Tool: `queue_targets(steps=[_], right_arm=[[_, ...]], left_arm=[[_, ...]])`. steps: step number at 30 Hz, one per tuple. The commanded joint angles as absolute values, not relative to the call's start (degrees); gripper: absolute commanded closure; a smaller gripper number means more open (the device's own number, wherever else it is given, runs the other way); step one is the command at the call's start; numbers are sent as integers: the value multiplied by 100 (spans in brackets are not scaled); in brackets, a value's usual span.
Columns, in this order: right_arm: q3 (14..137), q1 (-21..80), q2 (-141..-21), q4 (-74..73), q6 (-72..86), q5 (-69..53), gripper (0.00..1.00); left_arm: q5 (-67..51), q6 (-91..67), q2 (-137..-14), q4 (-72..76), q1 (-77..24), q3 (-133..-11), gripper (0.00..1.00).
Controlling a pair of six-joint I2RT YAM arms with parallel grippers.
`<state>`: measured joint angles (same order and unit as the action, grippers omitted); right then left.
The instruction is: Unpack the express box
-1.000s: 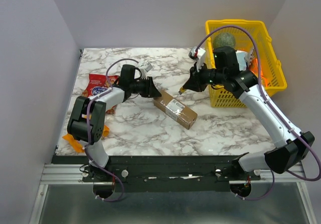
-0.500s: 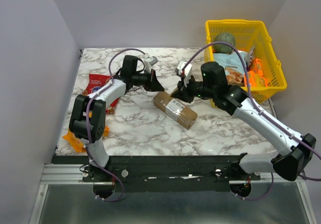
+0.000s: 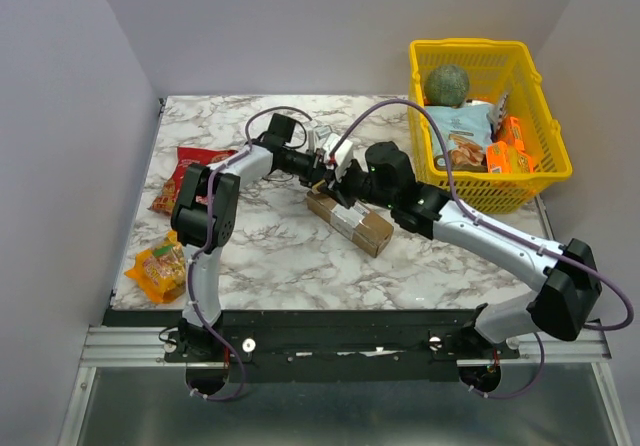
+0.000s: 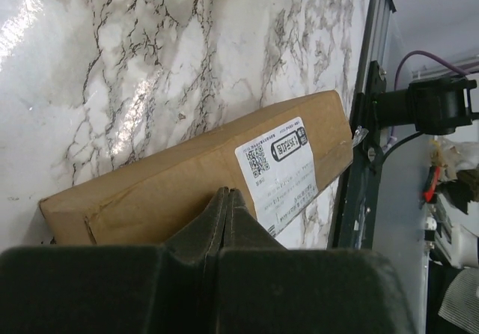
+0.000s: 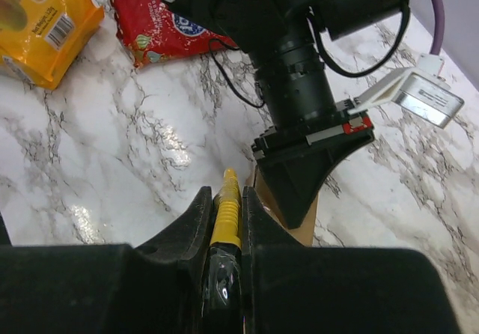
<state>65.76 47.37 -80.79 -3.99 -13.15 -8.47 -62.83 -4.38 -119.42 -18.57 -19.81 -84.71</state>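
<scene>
Arriving at the express box (image 4: 165,192) ahead, your left pincer (image 4: 228,199) is sitting shut, empty. Your right pincer (image 5: 226,196) is bringing a gripped yellow tool (image 5: 224,216), likely for cutting.

I see the express box (image 3: 362,228), a small elongated brown cardboard carton, lying flat near the middle of the marble tabletop (image 3: 280,261). Its long axis runs diagonally from far left to near right. Its flaps look shut. A white shipping label (image 4: 281,171) with printed codes wraps over one long edge.
</scene>
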Motion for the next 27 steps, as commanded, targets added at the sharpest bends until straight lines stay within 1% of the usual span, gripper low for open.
queue_targets(steps=[1,4,7,10,11,12,14,17,22,27], right_arm=[[6705,4781,-8270,106,-1397,-562,100],[6820,4781,-8341,18,-1389,-545,100],[6891,4790,-8393,17,-1398,-545,100],[6908,4790,-8490,18,-1397,-562,100],[6917,4781,-8516,18,-1389,-563,100],[6934,4781,-8560,18,-1371,-554,99],[6961,4808,-8622,-122,-1362,-457,100],[6979,4869,-8745,-97,-1301,-203,100],[6943,5036,-8938,-53,-1038,298,99],[6961,5089,-9114,-53,-888,334,100]], left_arm=[[-6679,-641,-12235,-2145,-1969,-8754,100],[-6960,-835,-12086,-1881,-1943,-8754,100],[-7084,-748,-12216,-2047,-1837,-9078,100],[-7207,-187,-12610,-2774,-1775,-9666,100],[-7207,172,-12725,-3500,-1775,-10060,100],[-7207,733,-12848,-3881,-1775,-10264,100],[-7181,1211,-13165,-4810,-1775,-10702,100],[-6945,1801,-13385,-5438,-1775,-10855,100],[-6820,1706,-13254,-5134,-1767,-10416,100],[-6531,889,-13131,-4141,-1767,-9871,100]])
